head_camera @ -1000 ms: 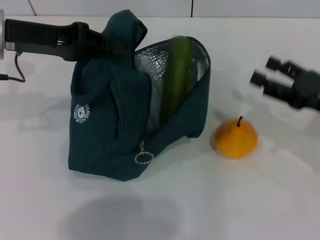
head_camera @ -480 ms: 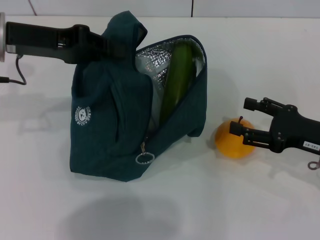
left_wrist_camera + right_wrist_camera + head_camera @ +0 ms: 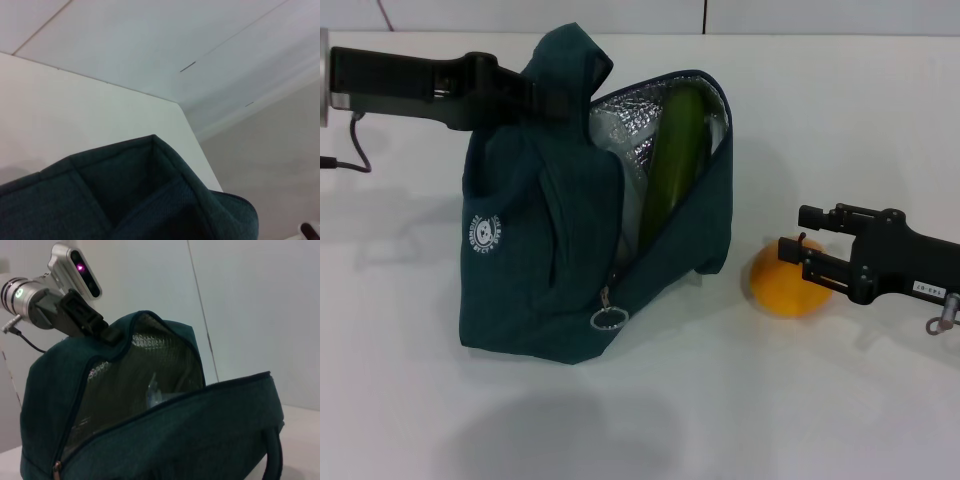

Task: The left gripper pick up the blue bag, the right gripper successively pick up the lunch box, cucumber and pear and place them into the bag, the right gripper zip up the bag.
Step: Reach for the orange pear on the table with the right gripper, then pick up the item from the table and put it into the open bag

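The large dark teal-blue fabric bag [image 3: 545, 250] stands upright on the white surface [image 3: 720, 400], with its silver foil lining exposed through the open mouth. A small white round logo [image 3: 483, 231] shows on its near side, and a ring zip pull [image 3: 608, 317] hangs near the lower end of the zip line.

The left hand [image 3: 548, 100], a black two-fingered claw on a black arm, reaches in from the left at the top of the bag. Its fingers are pressed together on the raised fabric at the bag's upper edge and hold it up. In the right wrist view the same hand [image 3: 102, 330] meets the rim of the bag's opening.

The long dark green cucumber [image 3: 675, 160] leans inside the bag against the foil lining, upper end near the rim. A clear plastic shape [image 3: 155, 392] shows dimly inside the lining in the right wrist view; it cannot be identified with certainty.

The squat yellow-orange pear [image 3: 782, 285] rests on the surface to the right of the bag, apart from it.

The right hand [image 3: 800, 240], a black two-fingered claw, is level with the pear. Its fingers are spread, one on each side of the pear's stem.
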Available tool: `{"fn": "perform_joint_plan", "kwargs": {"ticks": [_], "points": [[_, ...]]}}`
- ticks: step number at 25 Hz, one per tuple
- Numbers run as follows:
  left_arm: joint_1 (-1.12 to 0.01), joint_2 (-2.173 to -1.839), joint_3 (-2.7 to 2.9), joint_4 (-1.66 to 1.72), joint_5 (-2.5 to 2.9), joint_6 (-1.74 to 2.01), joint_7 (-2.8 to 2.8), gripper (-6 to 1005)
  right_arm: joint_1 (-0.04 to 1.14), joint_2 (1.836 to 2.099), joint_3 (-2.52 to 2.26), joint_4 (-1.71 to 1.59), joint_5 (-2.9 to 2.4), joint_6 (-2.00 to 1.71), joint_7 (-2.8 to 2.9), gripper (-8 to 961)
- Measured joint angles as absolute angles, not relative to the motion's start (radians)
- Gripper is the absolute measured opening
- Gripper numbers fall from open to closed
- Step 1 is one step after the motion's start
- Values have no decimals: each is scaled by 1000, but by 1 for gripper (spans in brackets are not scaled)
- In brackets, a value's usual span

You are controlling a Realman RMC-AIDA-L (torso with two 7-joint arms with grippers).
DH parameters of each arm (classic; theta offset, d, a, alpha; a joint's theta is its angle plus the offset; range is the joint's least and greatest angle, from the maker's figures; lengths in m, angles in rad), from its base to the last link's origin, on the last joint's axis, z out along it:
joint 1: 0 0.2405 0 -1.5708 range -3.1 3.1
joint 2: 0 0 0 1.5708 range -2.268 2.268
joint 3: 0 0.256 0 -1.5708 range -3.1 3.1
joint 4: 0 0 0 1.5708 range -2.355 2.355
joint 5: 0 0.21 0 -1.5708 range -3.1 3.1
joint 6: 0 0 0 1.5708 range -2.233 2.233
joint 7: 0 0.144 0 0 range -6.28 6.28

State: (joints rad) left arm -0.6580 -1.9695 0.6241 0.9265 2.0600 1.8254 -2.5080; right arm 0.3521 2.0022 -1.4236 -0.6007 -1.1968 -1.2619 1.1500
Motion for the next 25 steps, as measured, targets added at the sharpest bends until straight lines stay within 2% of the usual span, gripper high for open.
{"fn": "perform_joint_plan", "kwargs": {"ticks": [7, 12, 20, 25], "points": [[-659, -1968, 625, 927, 2060, 1825, -2508, 43, 366, 2007, -1428, -597, -1210, -1255, 1134, 436], [-660, -1968, 626, 926, 2060, 1825, -2508, 43, 375, 2008, -1428, -595, -1220, -1255, 1134, 197], [-661, -1966, 626, 926, 2060, 1825, -2508, 44, 375, 2008, -1422, -599, -1225, -1254, 1134, 46], [-661, -1967, 626, 926, 2060, 1825, -2508, 44, 372, 2007, -1374, -598, -1217, -1282, 1143, 36]]}}
